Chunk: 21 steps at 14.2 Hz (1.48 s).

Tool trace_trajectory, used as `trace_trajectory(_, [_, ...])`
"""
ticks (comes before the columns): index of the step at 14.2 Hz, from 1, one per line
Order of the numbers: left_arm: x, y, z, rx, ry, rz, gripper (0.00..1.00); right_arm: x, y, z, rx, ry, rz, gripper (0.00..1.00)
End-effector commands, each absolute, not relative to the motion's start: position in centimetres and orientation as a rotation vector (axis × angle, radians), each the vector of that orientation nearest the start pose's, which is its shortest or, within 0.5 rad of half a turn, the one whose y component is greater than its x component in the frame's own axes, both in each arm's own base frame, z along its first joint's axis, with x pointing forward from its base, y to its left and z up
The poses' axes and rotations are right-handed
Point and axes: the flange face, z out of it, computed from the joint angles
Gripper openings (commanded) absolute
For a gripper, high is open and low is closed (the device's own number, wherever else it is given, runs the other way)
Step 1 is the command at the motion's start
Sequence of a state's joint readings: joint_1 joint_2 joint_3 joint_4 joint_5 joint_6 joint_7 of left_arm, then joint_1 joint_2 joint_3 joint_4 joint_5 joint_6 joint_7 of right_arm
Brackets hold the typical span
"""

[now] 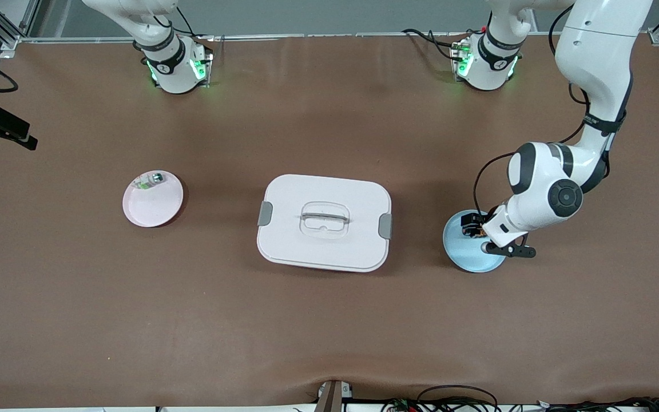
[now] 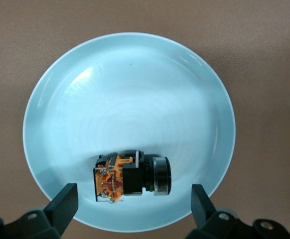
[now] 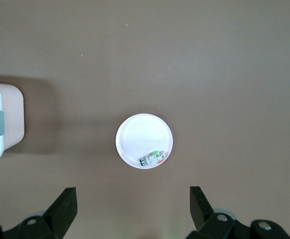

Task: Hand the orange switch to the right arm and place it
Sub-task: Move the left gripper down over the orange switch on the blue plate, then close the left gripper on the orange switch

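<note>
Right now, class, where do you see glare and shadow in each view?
Left wrist view: a bright glare streak on the blue plate; the orange switch is sharp between the open left gripper. Right wrist view: the white box casts a soft shadow. Front view: even light, a faint shadow beside the pink plate.

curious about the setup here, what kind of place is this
Probably a robotics lab bench for manipulation tests. Two arm bases are bolted along one edge of a brown-covered table, loose cables hang at its rim, and small parts are staged on plates: an orange switch on a blue plate, under the open left gripper.
</note>
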State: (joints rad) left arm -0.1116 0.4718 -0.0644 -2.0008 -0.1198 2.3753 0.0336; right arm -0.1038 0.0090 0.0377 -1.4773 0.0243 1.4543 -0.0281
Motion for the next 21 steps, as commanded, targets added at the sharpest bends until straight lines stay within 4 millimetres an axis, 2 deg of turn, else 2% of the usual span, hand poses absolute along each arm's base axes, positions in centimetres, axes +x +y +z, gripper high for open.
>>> trace_trajectory(1, [58.1, -10.7, 20.0, -3.244, 0.181, 0.153, 1.0, 54.0, -3.3, 65.7, -3.123, 0.057, 0.037, 1.0])
trace_trajectory(8, [57.3, -11.3, 18.6, -3.235, 0.199, 0.16, 1.0, 54.0, -3.3, 65.7, -3.123, 0.057, 0.04, 1.0])
trace_trajectory(10, [57.6, -11.3, 17.8, -3.236, 0.198, 0.108, 1.0, 54.0, -3.3, 65.7, -3.123, 0.057, 0.04, 1.0])
trace_trajectory(18, [57.6, -11.2, 17.5, -3.232, 0.213, 0.104, 1.0, 54.0, -3.3, 65.7, -3.123, 0.057, 0.04, 1.0])
trace_trajectory(19, [57.6, -11.2, 17.5, -3.232, 0.215, 0.104, 0.93, 54.0, -3.3, 65.7, -3.123, 0.057, 0.042, 1.0])
trace_trajectory(21, [57.6, -11.2, 17.5, -3.232, 0.215, 0.104, 0.73, 54.0, -3.4, 65.7, -3.123, 0.06, 0.04, 1.0])
